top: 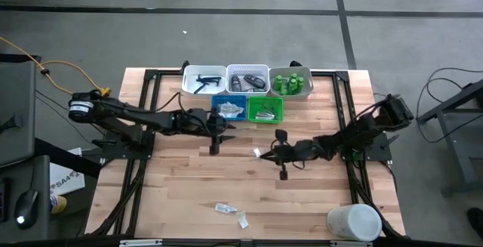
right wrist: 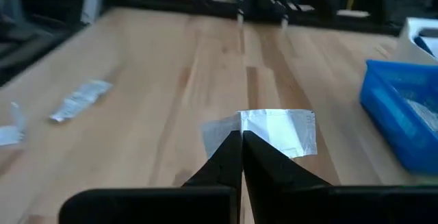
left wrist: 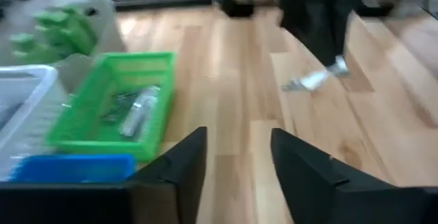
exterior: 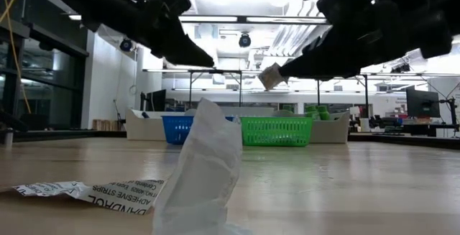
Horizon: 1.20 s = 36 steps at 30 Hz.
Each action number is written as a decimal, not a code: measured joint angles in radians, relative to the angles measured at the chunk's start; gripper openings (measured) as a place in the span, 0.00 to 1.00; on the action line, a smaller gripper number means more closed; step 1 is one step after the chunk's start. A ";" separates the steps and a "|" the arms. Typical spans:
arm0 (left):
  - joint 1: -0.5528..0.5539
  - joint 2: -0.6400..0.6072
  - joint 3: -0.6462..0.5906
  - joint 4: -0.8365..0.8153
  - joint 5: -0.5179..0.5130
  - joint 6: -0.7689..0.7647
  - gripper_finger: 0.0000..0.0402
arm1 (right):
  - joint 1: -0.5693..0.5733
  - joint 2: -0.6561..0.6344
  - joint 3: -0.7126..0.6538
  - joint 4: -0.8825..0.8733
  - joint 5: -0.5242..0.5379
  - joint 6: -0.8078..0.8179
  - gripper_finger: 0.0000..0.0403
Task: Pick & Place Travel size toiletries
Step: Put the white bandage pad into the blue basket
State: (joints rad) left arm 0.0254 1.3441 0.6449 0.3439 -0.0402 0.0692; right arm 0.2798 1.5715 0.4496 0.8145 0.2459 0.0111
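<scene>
The table (top: pixel 226 183) is pale wood in long planks, smooth with a soft sheen. At twelve o'clock the baskets look like moulded plastic: the green basket (exterior: pixel 277 131) and blue basket (exterior: pixel 176 128) have ribbed, slotted walls. The green bottles (top: pixel 290 83) look like smooth plastic. The packet (right wrist: pixel 284 131) pinched in the right gripper (right wrist: pixel 241 138) is white, thin and crinkly, like foil or paper. The printed strip (exterior: pixel 86 190) at six o'clock is creased paper. Both grippers' fingers (left wrist: pixel 188 162) are matt black.
</scene>
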 joint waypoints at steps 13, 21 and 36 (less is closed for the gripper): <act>-0.002 0.185 -0.002 0.302 0.184 0.129 0.65 | -0.152 0.000 -0.017 0.158 -0.415 -0.031 0.01; -0.002 0.193 -0.002 0.383 0.276 0.144 0.65 | -0.221 0.000 -0.007 0.227 -0.591 -0.030 0.01; -0.044 0.193 -0.002 0.410 0.347 0.186 0.65 | -0.254 0.058 0.117 0.179 -0.636 -0.081 0.01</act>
State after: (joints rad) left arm -0.0188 1.5368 0.6434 0.7540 0.3068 0.2551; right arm 0.0255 1.6295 0.5667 0.9939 -0.3900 -0.0704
